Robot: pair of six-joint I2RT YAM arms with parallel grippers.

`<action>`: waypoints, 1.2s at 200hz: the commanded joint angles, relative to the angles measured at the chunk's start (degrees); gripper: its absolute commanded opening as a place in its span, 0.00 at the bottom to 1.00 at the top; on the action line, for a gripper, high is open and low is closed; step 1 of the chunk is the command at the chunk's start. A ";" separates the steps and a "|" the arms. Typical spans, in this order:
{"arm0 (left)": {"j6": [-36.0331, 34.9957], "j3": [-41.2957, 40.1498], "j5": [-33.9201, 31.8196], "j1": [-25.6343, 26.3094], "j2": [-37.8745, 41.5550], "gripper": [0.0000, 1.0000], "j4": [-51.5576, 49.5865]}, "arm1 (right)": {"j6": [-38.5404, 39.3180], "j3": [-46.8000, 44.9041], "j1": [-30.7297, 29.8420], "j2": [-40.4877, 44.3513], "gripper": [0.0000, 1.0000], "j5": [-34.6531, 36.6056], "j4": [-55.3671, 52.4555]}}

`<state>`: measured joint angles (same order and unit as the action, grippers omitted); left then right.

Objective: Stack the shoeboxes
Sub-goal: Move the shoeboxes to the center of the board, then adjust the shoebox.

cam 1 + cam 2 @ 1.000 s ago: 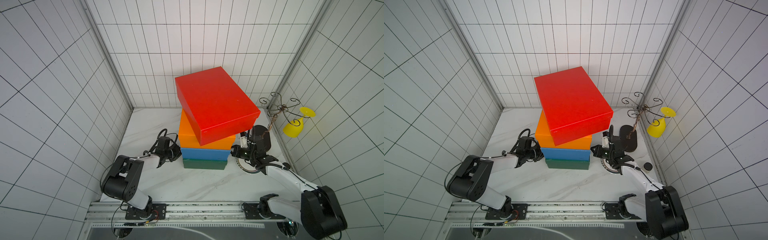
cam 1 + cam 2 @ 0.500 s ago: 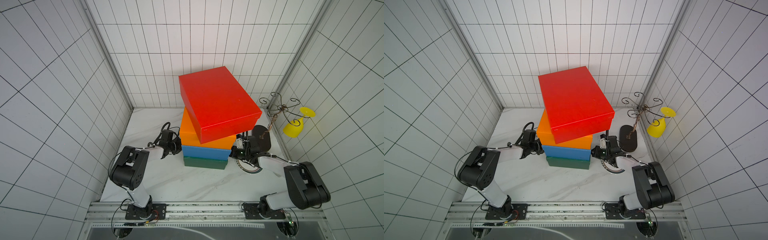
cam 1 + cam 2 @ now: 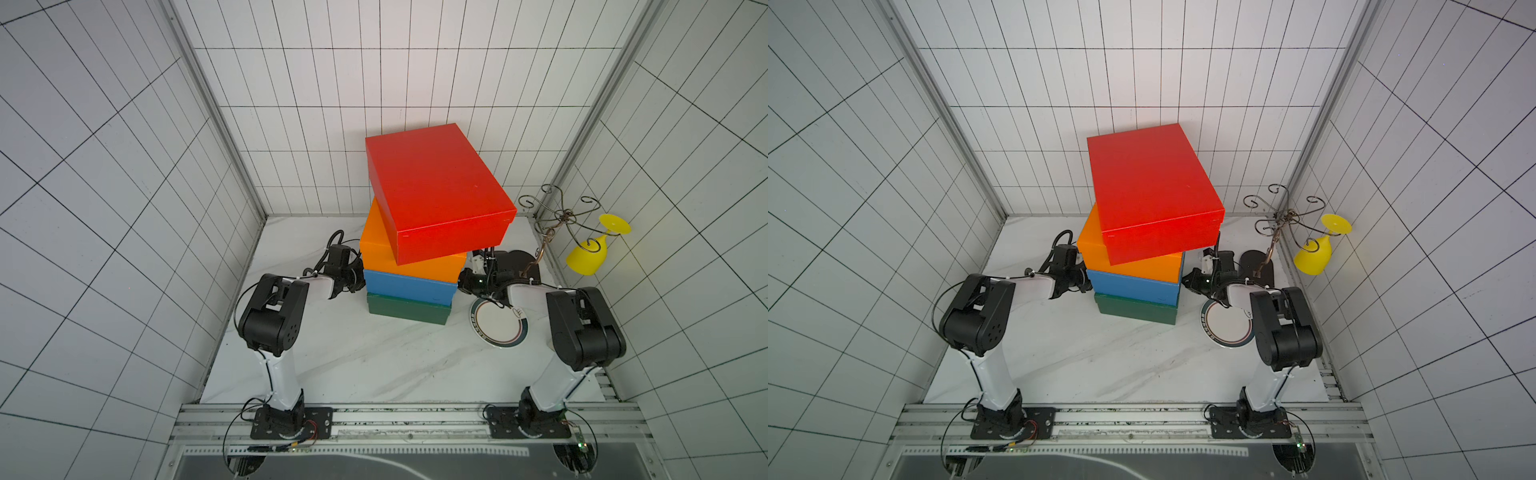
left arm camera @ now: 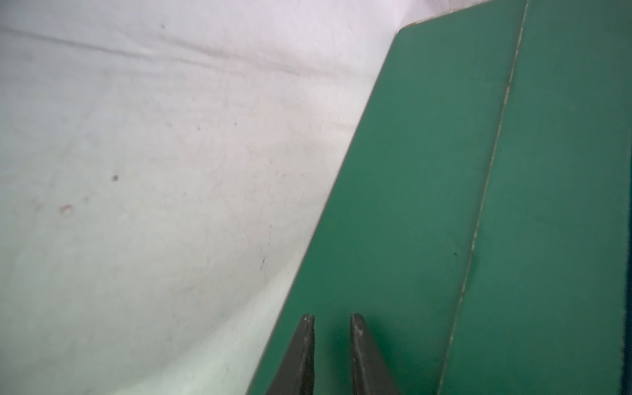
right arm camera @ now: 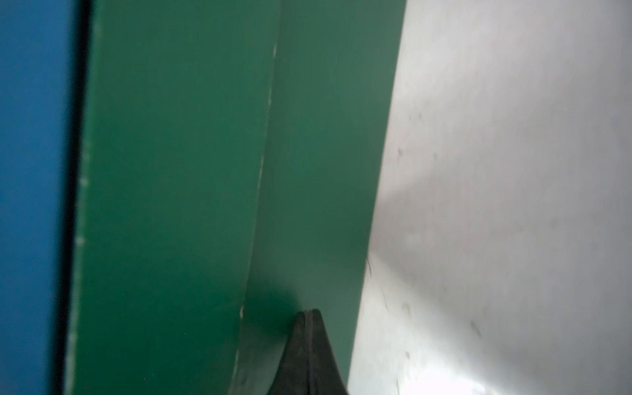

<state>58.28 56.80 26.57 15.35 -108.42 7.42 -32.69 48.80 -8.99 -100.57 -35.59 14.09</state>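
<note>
White tiled walls close the marble table [image 3: 353, 365] on 3 sides. In both top views the 4 shoeboxes stand stacked toward 12 o'clock: green box [image 3: 409, 312] lowest, then blue box [image 3: 409, 286], orange box [image 3: 376, 245] and red box [image 3: 436, 187], which sits twisted and overhangs toward 3 o'clock. The left gripper [image 3: 358, 279] sits low at the stack's 9 o'clock and the right gripper [image 3: 462, 284] low at its 3 o'clock. A plate [image 3: 498, 332] lies at 4 o'clock, just beside the green box. A wire stand [image 3: 555, 216] with a yellow glass [image 3: 588, 255] stands near the overhang. Open room lies at 6 o'clock.

Left wrist view: the jaws stand slightly apart and empty, tips at the green side wall; I cannot tell whether they touch it.

Right wrist view: the fingers are pressed together and empty, their tip at the green wall below the lid seam.

These boxes look light, hollow and smooth, with walls that would flex. Flat pushes from both sides probably suit them better than pinching, and the tall stack could tip toward the stand.
</note>
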 commanded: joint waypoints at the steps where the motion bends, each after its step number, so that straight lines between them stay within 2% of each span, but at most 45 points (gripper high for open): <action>1: 0.21 1.17 3.67 0.40 -0.26 0.21 0.06 | -1.92 7.80 -0.53 -2.35 0.05 -5.27 5.55; 37: -0.36 2.21 4.42 -1.48 -1.30 0.21 -0.39 | -2.83 11.24 -0.55 -5.38 0.05 -5.54 5.43; 86: -2.72 3.70 5.18 -5.78 0.19 0.21 -3.82 | -1.59 9.88 0.75 0.20 0.05 -3.03 1.49; 150: -7.08 0.20 6.41 -14.67 16.91 0.21 -12.00 | 2.12 4.78 2.56 17.72 0.05 5.44 -8.01; 203: -11.92 4.32 3.78 -14.05 32.99 0.23 -22.42 | 5.73 4.62 2.56 33.65 0.06 14.66 -18.76; 240: -11.36 8.48 5.85 -13.43 38.71 0.24 -25.50 | 6.97 6.37 2.60 39.57 0.06 18.50 -24.90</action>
<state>47.90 61.98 31.51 1.37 -72.31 -14.44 -27.88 54.83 -6.74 -63.64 -21.65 -4.12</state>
